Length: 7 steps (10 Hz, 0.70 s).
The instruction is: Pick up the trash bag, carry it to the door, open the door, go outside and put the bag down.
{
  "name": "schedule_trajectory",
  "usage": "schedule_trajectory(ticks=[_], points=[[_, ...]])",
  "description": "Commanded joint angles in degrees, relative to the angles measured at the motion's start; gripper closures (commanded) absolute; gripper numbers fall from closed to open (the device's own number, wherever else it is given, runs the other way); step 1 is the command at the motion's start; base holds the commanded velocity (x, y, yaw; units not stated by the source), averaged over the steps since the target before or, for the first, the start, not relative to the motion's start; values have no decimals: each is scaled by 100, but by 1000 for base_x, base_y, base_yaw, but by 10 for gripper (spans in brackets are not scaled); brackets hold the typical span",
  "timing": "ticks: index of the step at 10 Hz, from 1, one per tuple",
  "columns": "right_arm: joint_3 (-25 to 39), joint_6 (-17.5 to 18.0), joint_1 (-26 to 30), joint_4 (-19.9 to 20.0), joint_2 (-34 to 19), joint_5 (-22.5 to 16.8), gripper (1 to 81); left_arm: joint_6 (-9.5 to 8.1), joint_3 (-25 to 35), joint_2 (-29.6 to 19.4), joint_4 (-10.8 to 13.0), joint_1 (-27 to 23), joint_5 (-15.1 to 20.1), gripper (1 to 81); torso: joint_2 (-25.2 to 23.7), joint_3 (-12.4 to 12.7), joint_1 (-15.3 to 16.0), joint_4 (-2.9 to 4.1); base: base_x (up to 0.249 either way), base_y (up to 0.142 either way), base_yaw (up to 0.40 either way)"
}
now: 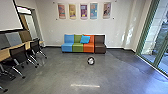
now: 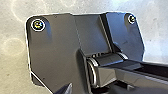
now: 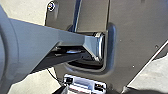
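Trash bag: bearing from either gripper unclear
Tall green-framed glass panels (image 1: 155, 31) stand right; you can't tell whether either gripper is clenched.

Green-framed glass (image 1: 153, 32), possibly the door, stands at right.

We see a low, armless sofa with blue, green, orange and dark brown sections (image 1: 83, 47) against a white wall (image 1: 75, 27). A bright blue square cushion (image 1: 85, 39) leans on its back, and five colourful rectangular posters (image 1: 83, 11) hang above. On the grey, smooth floor (image 1: 60, 70) before the sofa we find a black-and-white round ball (image 1: 91, 60). To our left, black mesh-backed chairs (image 1: 19, 54) stand beside a long, pale wooden table (image 1: 6, 52); to our right rise tall, green-framed glass panels (image 1: 151, 32).
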Motion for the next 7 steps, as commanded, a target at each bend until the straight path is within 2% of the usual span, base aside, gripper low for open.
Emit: schedule_trajectory(ticks=[1,7], points=[[44,-17,181,-38,31,-299,10,46,27,-8,-22,-303,348,10,0,0,0,0,157,0,0],[-194,-17,172,-64,198,-290,10,46,18,-8,-30,-303,348,10,0,0,0,0,154,0,0]])
